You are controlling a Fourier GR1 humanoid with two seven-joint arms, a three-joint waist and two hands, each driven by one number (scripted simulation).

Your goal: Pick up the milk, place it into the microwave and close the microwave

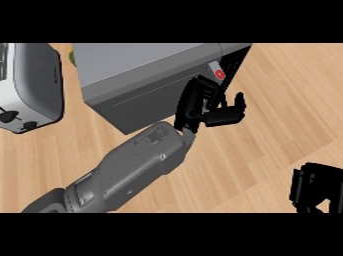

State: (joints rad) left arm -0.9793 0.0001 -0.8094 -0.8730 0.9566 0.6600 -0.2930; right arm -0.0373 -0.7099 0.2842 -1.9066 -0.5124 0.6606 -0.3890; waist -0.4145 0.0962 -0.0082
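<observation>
Closest to the view, the left forearm (122, 170) rises from the lower left edge and slants toward the microwave (144, 62). It ends in the left hand (203, 107), set against the right end of the grey door (141, 102). That hand's fingers are curved and open around the door's handle, with the thumb sticking out to the right, and it holds nothing. This looks like the start of a grasp and not a push, which would suit shutting the door. The door seems flush or nearly flush with the body, so the closing step is probably at or near its end.

The milk shows nowhere on the table (277, 100), so it is likely inside the microwave, hidden by the door. A red dot (220, 74) on a pale patch sits just above the fingers. Whether it is a panel button or part of the carton cannot be told.

The right hand (325, 192) rests at the lower right edge, with its fingers relaxed and apart and nothing in them. A toaster (22, 85) stands left of the microwave, apart from it.
</observation>
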